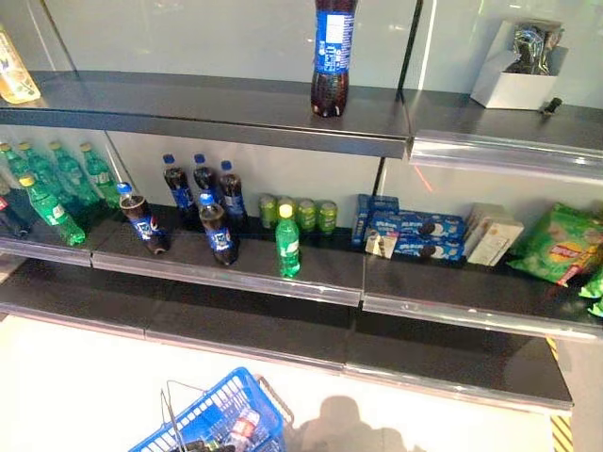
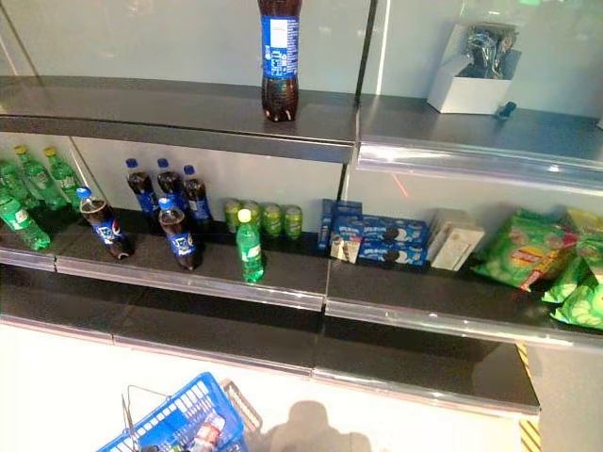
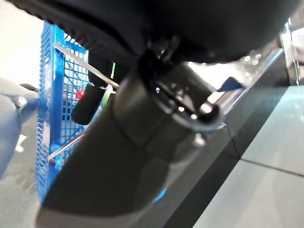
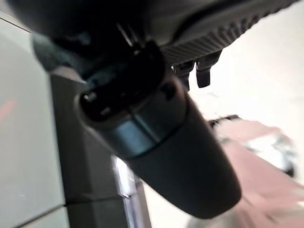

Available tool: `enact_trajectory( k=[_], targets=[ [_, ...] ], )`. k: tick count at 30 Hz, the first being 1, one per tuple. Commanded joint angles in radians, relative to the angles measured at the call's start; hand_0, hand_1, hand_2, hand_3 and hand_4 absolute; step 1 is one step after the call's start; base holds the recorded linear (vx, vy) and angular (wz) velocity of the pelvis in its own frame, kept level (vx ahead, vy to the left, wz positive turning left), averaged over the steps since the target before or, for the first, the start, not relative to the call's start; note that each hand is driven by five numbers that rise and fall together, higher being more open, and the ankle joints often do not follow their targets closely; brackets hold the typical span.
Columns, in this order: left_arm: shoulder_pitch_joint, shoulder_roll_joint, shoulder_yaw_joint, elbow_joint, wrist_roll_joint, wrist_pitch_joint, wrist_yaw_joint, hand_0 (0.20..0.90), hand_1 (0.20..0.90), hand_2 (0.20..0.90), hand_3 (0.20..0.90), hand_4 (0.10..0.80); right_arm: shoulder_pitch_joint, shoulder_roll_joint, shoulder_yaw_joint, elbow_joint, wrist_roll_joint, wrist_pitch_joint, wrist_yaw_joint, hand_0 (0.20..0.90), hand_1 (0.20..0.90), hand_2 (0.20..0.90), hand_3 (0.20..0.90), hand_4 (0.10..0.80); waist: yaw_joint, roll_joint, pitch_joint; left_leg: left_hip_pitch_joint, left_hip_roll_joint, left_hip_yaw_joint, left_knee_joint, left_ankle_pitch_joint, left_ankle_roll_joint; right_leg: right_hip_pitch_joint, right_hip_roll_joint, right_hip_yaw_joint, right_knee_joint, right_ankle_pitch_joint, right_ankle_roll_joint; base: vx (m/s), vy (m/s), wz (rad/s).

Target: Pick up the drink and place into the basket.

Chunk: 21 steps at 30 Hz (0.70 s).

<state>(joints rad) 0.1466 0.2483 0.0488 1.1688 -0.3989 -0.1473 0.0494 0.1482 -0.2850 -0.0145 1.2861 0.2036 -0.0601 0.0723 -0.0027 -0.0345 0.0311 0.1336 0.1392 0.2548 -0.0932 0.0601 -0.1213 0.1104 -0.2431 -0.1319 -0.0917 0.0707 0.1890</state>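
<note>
Shelf [image 1: 236, 268]: the landmark; the middle tier of a dark shelving unit, holding drinks along the robot's left half and snacks to the right.
Basket [image 1: 226, 407]: blue plastic, hanging from the left hand in front of the shelf, wire handles up; something with a red and white label already lies inside.
Cola bottle [image 1: 332, 52]: tall, upright, alone on the tier above the shelf.
Cola group [image 1: 203, 193]: dark bottles with blue caps, upright toward the back of the shelf, two more nearer its front lip.
Green bottle [image 1: 287, 243]: the likely drink; it stands upright and alone near the shelf's front lip, just right of the cola group, with green cans [image 1: 303, 215] behind it.
Handling: a small full plastic bottle, probably light to moderate in weight, with a smooth, slightly yielding wall. The straight labelled midsection looks the best place to wrap; the cap and neck are too narrow for a sure hold. Its narrow base means a sideways nudge could tip it.
Left hand [image 3: 142, 114]: seen mostly from its wrist, close beside the basket; cannot tell how its fingers stand.
Right hand [image 4: 156, 128]: hanging low near the shelf edge; finger state likewise unclear, and nothing shows in it.
</note>
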Motion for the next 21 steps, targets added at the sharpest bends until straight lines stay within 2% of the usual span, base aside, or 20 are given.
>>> enact_trajectory(
  k=[1, 8, 10, 11, 13, 15, 16, 17, 18, 19, 21],
  targets=[
    [-0.117, 0.103, 0.035, -0.039, 0.013, -0.141, -0.022, 0.300, 0.300, 0.300, 0.200, 0.100, -0.085, -0.044, -0.010, 0.028, 0.031, -0.009, 0.016, 0.900, 0.900, 0.900, 0.900, 0.800, 0.030, 0.025, 0.027, 0.032, 0.016, -0.062, 0.006, -0.095, 0.012, 0.027, -0.029, -0.073, 0.027, -0.022, 0.026, 0.032, -0.011, 0.02],
    [-0.136, 0.112, 0.012, -0.090, -0.023, -0.127, -0.033, 0.300, 0.300, 0.300, 0.200, 0.100, -0.098, -0.042, 0.021, 0.005, 0.009, 0.002, 0.011, 0.900, 0.900, 0.900, 0.900, 0.800, 0.054, 0.036, 0.057, 0.011, 0.008, -0.130, 0.038, -0.094, 0.031, -0.023, -0.030, -0.079, 0.194, -0.102, 0.003, 0.013, -0.041, 0.08],
    [-0.140, 0.114, 0.011, -0.106, -0.024, -0.130, -0.024, 0.300, 0.300, 0.300, 0.200, 0.100, -0.110, -0.045, 0.056, 0.001, -0.002, 0.005, 0.024, 0.900, 0.900, 0.900, 0.900, 0.800, 0.074, 0.044, 0.087, -0.021, 0.012, -0.204, 0.082, -0.097, 0.033, -0.061, -0.004, -0.069, 0.263, -0.140, -0.029, 0.010, -0.182, 0.20],
    [-0.128, 0.107, 0.020, -0.116, -0.022, -0.136, -0.031, 0.300, 0.300, 0.300, 0.200, 0.100, -0.114, -0.041, 0.086, -0.001, -0.032, -0.005, 0.017, 0.900, 0.900, 0.900, 0.900, 0.800, 0.088, 0.046, 0.094, -0.026, 0.017, -0.237, 0.069, -0.082, 0.028, -0.055, 0.028, -0.060, 0.259, -0.156, -0.046, 0.032, -0.166, 0.29],
    [-0.125, 0.104, 0.019, -0.119, -0.023, -0.136, -0.042, 0.300, 0.300, 0.300, 0.200, 0.100, -0.115, -0.040, 0.100, -0.002, -0.055, -0.003, 0.012, 0.900, 0.900, 0.900, 0.900, 0.800, 0.090, 0.046, 0.096, -0.027, 0.028, -0.232, 0.059, -0.067, 0.020, -0.047, 0.038, -0.066, 0.250, -0.158, -0.053, -0.013, -0.043, 0.63],
    [-0.120, 0.084, 0.003, -0.145, 0.027, -0.125, -0.069, 0.300, 0.300, 0.300, 0.200, 0.100, -0.098, -0.039, 0.093, -0.021, -0.080, 0.010, -0.024, 0.900, 0.900, 0.900, 0.900, 0.800, 0.087, 0.042, 0.109, -0.058, 0.085, -0.097, 0.042, 0.024, -0.019, -0.010, 0.051, -0.135, 0.222, -0.143, -0.062, -0.112, 0.111, 0.86],
    [-0.127, 0.079, -0.002, -0.146, 0.041, -0.116, -0.073, 0.300, 0.300, 0.300, 0.200, 0.100, -0.090, -0.040, 0.089, -0.024, -0.087, 0.003, -0.027, 0.900, 0.900, 0.900, 0.900, 0.800, 0.082, 0.036, 0.110, -0.076, 0.096, -0.043, 0.063, 0.034, -0.026, -0.002, 0.045, -0.164, 0.212, -0.134, -0.063, -0.191, 0.204, 1.22],
    [-0.138, 0.074, -0.007, -0.142, 0.049, -0.103, -0.077, 0.300, 0.300, 0.300, 0.200, 0.100, -0.086, -0.043, 0.088, -0.027, -0.078, -0.007, -0.033, 0.900, 0.900, 0.900, 0.900, 0.800, 0.077, 0.026, 0.109, -0.090, 0.092, 0.017, 0.099, 0.029, -0.026, 0.007, 0.031, -0.206, 0.198, -0.119, -0.060, -0.178, 0.196, 1.32],
    [-0.142, 0.073, -0.005, -0.136, 0.059, -0.102, -0.084, 0.300, 0.300, 0.300, 0.200, 0.100, -0.086, -0.045, 0.087, -0.028, -0.072, -0.012, -0.036, 0.900, 0.900, 0.900, 0.900, 0.800, 0.072, 0.019, 0.110, -0.088, 0.086, 0.038, 0.123, 0.015, -0.022, 0.012, 0.021, -0.221, 0.192, -0.111, -0.057, -0.133, 0.254, 1.20],
    [-0.145, 0.073, -0.001, -0.124, 0.069, -0.103, -0.096, 0.300, 0.300, 0.300, 0.200, 0.100, -0.088, -0.048, 0.085, -0.028, -0.072, -0.019, -0.044, 0.900, 0.900, 0.900, 0.900, 0.800, 0.070, 0.010, 0.106, -0.085, 0.066, 0.062, 0.143, -0.008, -0.010, 0.014, 0.004, -0.239, 0.176, -0.091, -0.047, -0.035, 0.303, 0.95],
    [-0.137, 0.074, 0.001, -0.101, 0.061, -0.116, -0.109, 0.300, 0.300, 0.300, 0.200, 0.100, -0.095, -0.059, 0.082, -0.026, -0.069, -0.020, -0.052, 0.900, 0.900, 0.900, 0.900, 0.800, 0.069, 0.010, 0.092, -0.061, 0.033, 0.067, 0.079, -0.002, 0.000, 0.012, -0.016, -0.248, 0.165, -0.052, -0.029, 0.040, 0.383, 0.81]
  ],
)
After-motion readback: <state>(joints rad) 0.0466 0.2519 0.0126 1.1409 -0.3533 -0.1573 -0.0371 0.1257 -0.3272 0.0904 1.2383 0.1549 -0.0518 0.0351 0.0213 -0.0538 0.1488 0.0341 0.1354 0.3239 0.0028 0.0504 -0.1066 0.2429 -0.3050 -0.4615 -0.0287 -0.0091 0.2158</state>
